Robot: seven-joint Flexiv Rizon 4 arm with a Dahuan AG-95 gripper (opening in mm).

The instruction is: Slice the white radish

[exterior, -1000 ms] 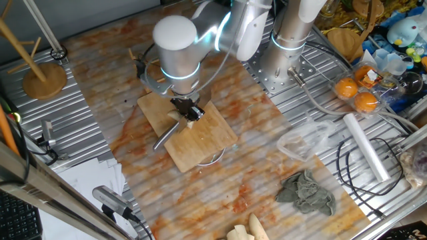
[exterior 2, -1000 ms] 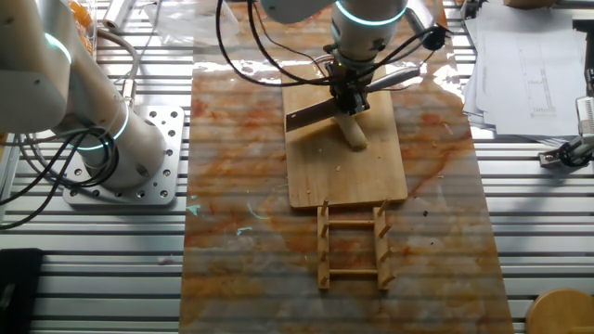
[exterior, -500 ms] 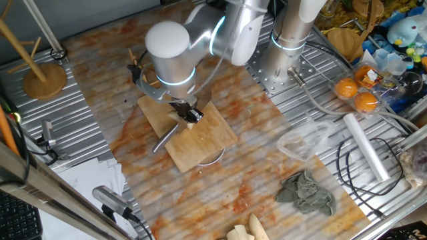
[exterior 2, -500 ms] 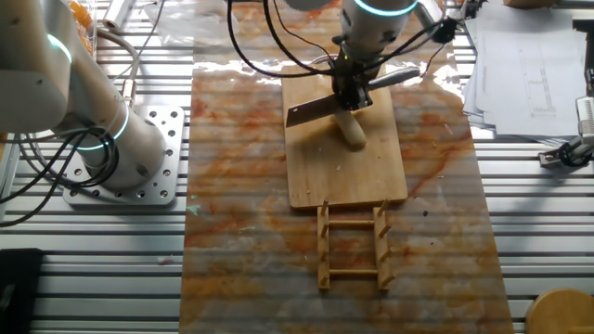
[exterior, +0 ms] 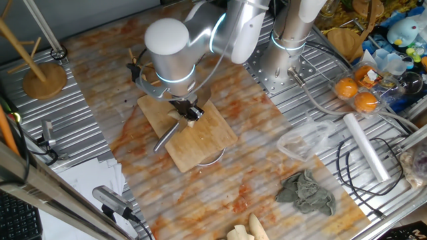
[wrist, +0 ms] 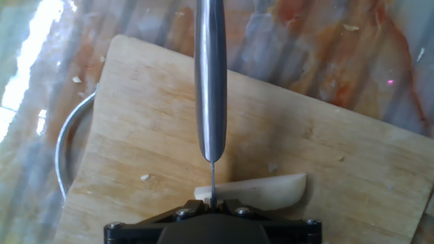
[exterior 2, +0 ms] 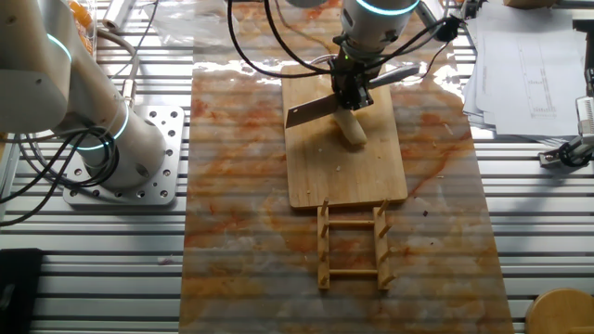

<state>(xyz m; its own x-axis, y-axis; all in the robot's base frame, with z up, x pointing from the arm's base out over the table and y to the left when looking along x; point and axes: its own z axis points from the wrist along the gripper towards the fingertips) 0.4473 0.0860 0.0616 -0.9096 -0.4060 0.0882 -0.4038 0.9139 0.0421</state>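
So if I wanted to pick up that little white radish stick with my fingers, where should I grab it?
Probably pinch the white radish across its two long sides at the rounded free end, coming straight down from above. It lies flat on the cutting board, so its top is open. The other end sits under the knife held by the gripper, so keep away from there.

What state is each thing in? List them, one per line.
Radish: a cut piece, lying on the board.
Knife: held edge-down above the radish's end.
End effector: shut on the knife.
Board: flat on the table, a few crumbs.
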